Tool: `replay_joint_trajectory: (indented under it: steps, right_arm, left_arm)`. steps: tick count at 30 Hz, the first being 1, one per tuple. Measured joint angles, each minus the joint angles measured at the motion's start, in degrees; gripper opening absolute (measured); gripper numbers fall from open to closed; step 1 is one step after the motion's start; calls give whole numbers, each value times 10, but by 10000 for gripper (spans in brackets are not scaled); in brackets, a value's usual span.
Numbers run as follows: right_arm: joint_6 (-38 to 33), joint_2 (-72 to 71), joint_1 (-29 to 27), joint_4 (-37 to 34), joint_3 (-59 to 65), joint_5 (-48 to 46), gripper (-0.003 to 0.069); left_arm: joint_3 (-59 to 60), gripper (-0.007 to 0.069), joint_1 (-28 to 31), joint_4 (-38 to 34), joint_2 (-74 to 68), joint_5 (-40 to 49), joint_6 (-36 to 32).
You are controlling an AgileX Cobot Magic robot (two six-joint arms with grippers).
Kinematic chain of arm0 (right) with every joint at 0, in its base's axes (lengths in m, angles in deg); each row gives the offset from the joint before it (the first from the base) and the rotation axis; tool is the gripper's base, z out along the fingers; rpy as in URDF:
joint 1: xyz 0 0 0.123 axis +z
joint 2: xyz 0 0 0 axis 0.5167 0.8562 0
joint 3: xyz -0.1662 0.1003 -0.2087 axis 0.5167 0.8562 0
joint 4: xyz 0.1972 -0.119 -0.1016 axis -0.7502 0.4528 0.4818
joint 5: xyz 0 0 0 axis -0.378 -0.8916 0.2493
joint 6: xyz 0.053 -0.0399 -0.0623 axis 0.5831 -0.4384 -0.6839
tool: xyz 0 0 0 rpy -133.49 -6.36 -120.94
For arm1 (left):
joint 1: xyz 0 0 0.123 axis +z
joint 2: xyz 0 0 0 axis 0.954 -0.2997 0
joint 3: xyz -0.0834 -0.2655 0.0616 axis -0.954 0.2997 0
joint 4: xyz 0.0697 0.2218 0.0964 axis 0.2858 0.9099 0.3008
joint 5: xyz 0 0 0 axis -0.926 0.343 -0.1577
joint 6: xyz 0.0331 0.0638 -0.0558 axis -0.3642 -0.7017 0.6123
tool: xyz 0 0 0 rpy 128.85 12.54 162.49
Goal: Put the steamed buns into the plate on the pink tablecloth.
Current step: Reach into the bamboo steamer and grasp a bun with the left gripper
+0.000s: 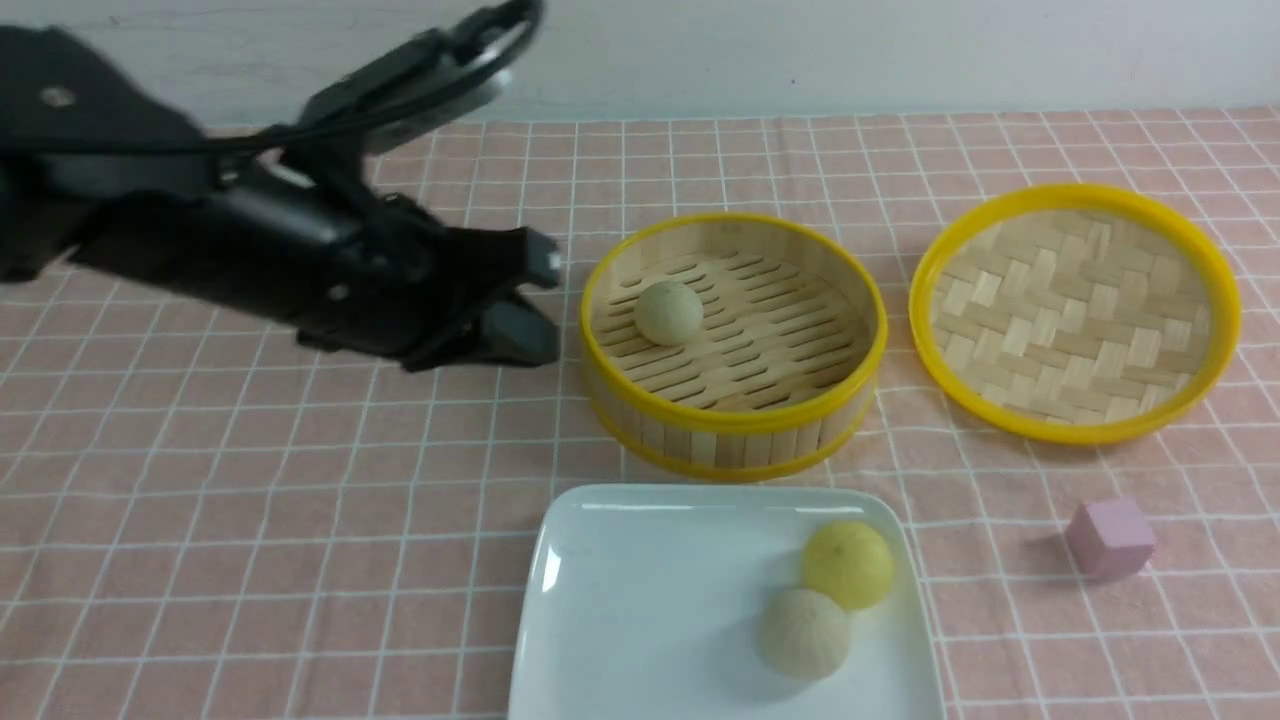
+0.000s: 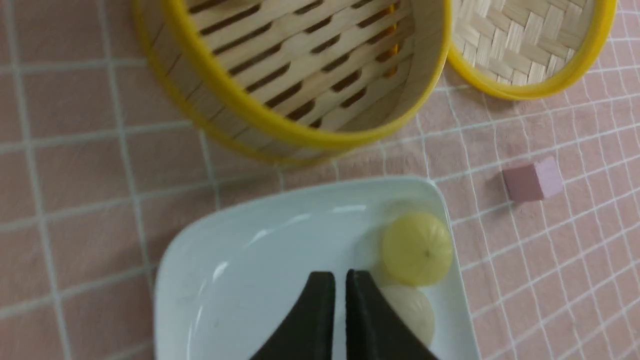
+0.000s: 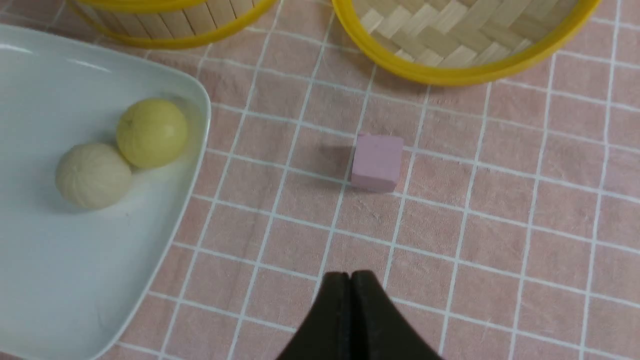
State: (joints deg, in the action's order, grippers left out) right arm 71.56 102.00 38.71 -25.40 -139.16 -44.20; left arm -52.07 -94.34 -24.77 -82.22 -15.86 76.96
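- Left end effector (image 2: 340,274) slightly parted, empty, hiding part of a beige steamed bun (image 2: 411,311) on the plate (image 2: 240,270).
- Right end effector (image 3: 351,274) clenched, empty.
- Front view cuts off the plate's near edge.

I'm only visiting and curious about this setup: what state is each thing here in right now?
Steamer basket: uncovered, one beige bun inside.
Lid: off, lying beside the basket.
Plate: holds yellow bun and second beige bun, touching each other.
Pink cube: resting on the tablecloth.
Left gripper: jaws slightly apart, empty.
Right gripper: jaws shut, empty.
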Motion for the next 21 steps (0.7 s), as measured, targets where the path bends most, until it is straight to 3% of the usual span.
replay_joint_trajectory:
  steps: [1, 3, 7, 10, 15, 21]
  right_arm:
    - [0, 0, 0, 0, 2, 2, -15]
    - [0, 1, 0, 0, 33, 24, -13]
    - [0, 1, 0, 0, 53, 37, -10]
    - [0, 1, 0, 0, 57, 42, -8]
    - [0, 1, 0, 0, 57, 63, -6]
    - [0, 1, 0, 0, 57, 96, -1]
  left_arm:
    - [-11, 121, -7, 9, -11, -3, 3]
    - [-83, 226, -41, 70, -84, -33, 53]
    - [-172, 337, -63, 136, -178, -44, 95]
    - [-229, 379, -65, 160, -248, -48, 106]
    - [-276, 354, -65, 167, -329, -100, 109]
    - [-282, 207, -65, 167, -380, -161, 110]
